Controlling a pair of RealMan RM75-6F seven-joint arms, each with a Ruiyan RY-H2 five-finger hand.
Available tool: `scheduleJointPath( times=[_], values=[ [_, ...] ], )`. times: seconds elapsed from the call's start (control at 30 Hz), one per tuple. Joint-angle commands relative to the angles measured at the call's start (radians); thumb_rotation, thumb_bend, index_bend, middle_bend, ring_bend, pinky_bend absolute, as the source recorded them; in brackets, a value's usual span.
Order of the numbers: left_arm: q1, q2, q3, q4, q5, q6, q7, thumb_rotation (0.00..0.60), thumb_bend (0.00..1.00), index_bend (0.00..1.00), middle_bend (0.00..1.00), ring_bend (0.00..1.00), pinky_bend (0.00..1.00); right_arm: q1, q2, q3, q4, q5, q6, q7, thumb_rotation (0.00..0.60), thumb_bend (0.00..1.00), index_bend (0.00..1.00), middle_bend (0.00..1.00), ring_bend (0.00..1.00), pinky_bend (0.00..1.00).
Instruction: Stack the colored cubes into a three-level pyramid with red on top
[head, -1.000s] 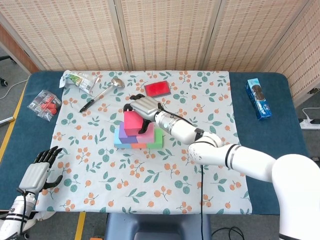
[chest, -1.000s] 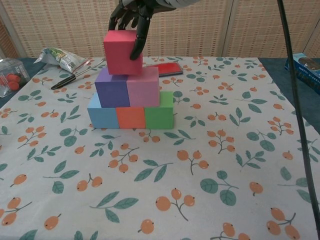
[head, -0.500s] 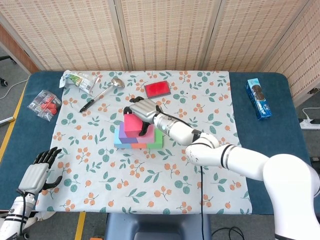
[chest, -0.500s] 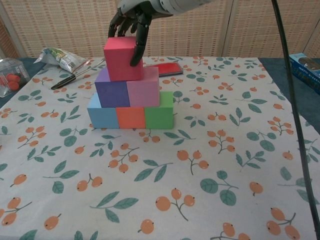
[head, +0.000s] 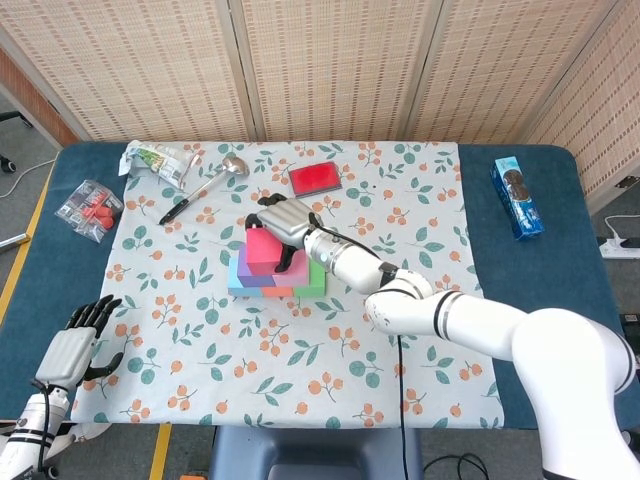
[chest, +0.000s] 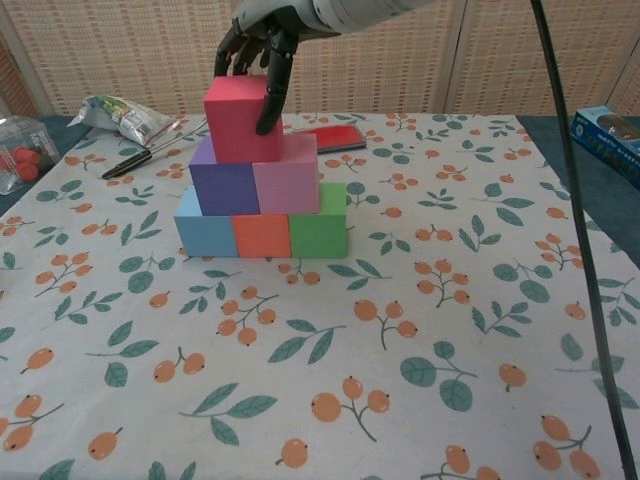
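1. Compared with a second ago, the red cube (chest: 241, 118) has come down a bit and now sits on the second level, mostly over the purple cube (chest: 224, 186) and overlapping the pink cube (chest: 288, 181). It's set off to the left, not centered. Everything else on the table looks like it hasn't budged.
2. Far left, near edge in the head view: the left hand (head: 72, 347) is idle over the cloth's edge, fingers loosely spread, holding nothing.
3. Far-left corner has a clear packet with red bits (head: 90, 209), a crinkly snack bag (head: 158, 161), a black pen (head: 184, 206) and a metal ladle (head: 222, 172).
4. Middle: bottom row reads light blue cube (chest: 205, 231), orange cube (chest: 262, 235), green cube (chest: 319, 227), all touching.
5. The right hand (chest: 258, 42) is still on the red cube, reaching down from above. One finger runs down its right face and the others touch the far top edge, so it's pinching the cube.
6. Just beyond the stack lies a flat red pad (head: 316, 178).
7. Far right, off the cloth, a blue box (head: 516, 196).
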Motion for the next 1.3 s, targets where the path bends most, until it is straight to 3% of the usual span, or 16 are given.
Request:
scheduleJointPath(
  times=[0.03, 1.3],
  values=[
    [0.001, -0.001, 0.001, 0.001, 0.001, 0.0, -0.002, 0.6, 0.36, 0.0, 0.0, 0.0, 0.06, 0.007, -0.001, -0.012, -0.001, 0.014, 0.007, -0.008, 0.6, 0.0, 0.36, 0.3, 0.01, 0.01],
    [0.003, -0.01, 0.004, 0.022, 0.003, -0.006, -0.019, 0.6, 0.36, 0.0, 0.0, 0.0, 0.06, 0.058, 0.011, -0.071, -0.042, 0.141, 0.065, -0.066, 0.6, 0.0, 0.33, 0.3, 0.0, 0.0]
  ],
)
